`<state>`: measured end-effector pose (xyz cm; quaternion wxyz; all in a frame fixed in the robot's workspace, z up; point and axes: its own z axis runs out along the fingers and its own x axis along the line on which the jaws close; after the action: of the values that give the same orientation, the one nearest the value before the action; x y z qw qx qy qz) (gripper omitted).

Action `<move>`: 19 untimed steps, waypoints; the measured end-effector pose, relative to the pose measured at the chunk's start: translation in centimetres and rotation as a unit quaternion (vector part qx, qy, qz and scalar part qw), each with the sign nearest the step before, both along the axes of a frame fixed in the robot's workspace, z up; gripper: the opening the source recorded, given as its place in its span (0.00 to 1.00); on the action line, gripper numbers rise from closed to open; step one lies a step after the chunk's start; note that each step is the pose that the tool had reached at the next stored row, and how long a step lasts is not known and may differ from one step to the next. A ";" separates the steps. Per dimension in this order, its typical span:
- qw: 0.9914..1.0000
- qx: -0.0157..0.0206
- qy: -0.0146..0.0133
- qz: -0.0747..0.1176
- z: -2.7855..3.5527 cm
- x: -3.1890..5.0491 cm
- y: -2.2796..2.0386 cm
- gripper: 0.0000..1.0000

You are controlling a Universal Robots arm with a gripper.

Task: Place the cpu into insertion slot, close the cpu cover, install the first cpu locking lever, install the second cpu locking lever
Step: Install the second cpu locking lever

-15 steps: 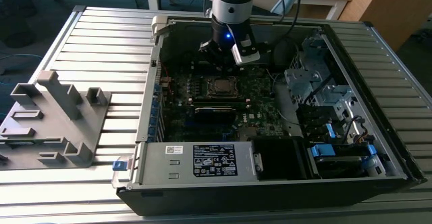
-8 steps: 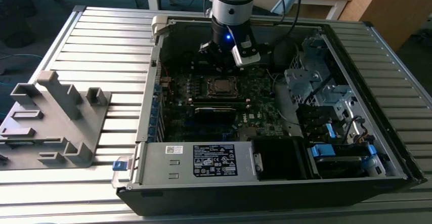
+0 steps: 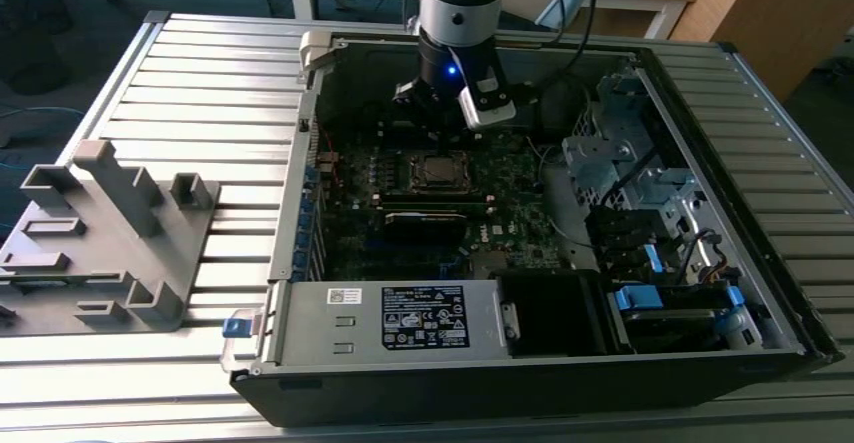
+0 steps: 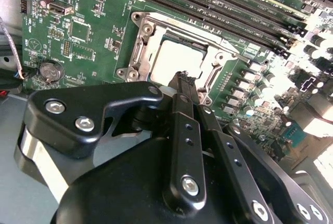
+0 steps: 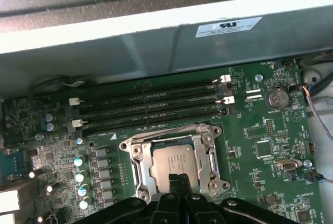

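The cpu [image 5: 176, 162] [image 4: 176, 60] lies flat in the insertion slot, which is hidden under it, on the green motherboard. Its dull silver face shows in both wrist views. The cpu cover [image 5: 141, 168] [image 4: 141, 52] lies down around the chip and frames it with its square window. A thin wire lever [image 5: 166, 130] runs along a side of the cover at a right angle to the memory slots. My gripper [image 5: 179, 180] [image 4: 184, 76] hangs just above the chip's middle, shut with nothing between its fingers. In the exterior view the gripper [image 3: 446, 148] sits inside the open computer case, right above the socket [image 3: 441, 173].
Long black memory slots [image 5: 151, 107] run beside the socket, towards the case wall [image 5: 156, 52]. A labelled silver power-supply box [image 3: 400, 318] fills the case's near end. Drive bays and cables [image 3: 641, 193] line the exterior view's right. A grey fixture [image 3: 107, 233] stands outside on the slatted table.
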<state>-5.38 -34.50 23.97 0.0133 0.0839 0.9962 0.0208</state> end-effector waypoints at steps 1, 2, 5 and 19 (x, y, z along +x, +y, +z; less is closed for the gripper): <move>1.000 0.000 0.000 0.000 0.05 0.00 0.00 0.11; 1.000 0.000 0.000 0.000 0.04 0.00 0.00 0.11; 1.000 0.000 0.000 0.000 0.06 0.01 -0.05 0.11; 1.000 0.000 0.000 0.000 0.03 0.00 -1.73 0.11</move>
<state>-5.37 -36.24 24.00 0.0133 0.0839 0.9962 0.0209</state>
